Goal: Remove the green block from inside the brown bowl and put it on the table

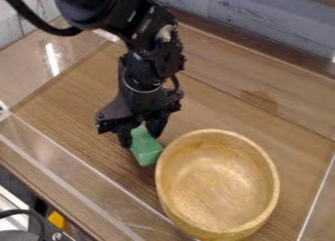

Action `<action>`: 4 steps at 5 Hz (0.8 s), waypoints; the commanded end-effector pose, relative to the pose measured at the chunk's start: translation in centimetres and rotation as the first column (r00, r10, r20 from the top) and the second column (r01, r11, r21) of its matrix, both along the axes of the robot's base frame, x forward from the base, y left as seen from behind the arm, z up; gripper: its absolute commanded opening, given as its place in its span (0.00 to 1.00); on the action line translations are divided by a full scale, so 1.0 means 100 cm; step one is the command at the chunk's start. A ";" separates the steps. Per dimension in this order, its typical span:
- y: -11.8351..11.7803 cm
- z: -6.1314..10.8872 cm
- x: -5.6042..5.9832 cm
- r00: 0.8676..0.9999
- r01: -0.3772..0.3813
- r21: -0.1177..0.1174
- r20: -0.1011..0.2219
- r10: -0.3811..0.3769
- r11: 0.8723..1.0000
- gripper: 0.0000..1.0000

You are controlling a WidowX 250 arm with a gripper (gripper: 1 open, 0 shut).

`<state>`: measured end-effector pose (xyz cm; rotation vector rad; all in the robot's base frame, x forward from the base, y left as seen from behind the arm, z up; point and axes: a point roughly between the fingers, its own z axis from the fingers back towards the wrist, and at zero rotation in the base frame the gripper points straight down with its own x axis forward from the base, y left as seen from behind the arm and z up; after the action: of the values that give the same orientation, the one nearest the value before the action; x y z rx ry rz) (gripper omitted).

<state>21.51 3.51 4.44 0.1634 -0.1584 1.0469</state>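
The green block (144, 144) stands tilted just left of the brown bowl (217, 181), outside it, its lower end at or near the table (78, 98). My black gripper (139, 128) points down over the block and is shut on its upper end. The bowl's light wooden inside shows nothing in it. Whether the block's bottom touches the table I cannot tell.
Clear glossy plastic walls (53, 162) run along the table's near and left edges. A grey wall stands behind the table. The arm's black body (118, 15) reaches in from the upper left. Cables and a dark object lie at the bottom left outside the wall.
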 end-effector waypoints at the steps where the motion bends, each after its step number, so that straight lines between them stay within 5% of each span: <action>1: -0.001 0.003 0.005 1.000 0.009 0.011 0.017 -0.009 1.000 0.00; 4: -0.001 0.003 0.007 1.000 0.008 0.031 0.013 -0.008 0.999 0.00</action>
<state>21.46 3.55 4.13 0.1933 -0.1596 1.0478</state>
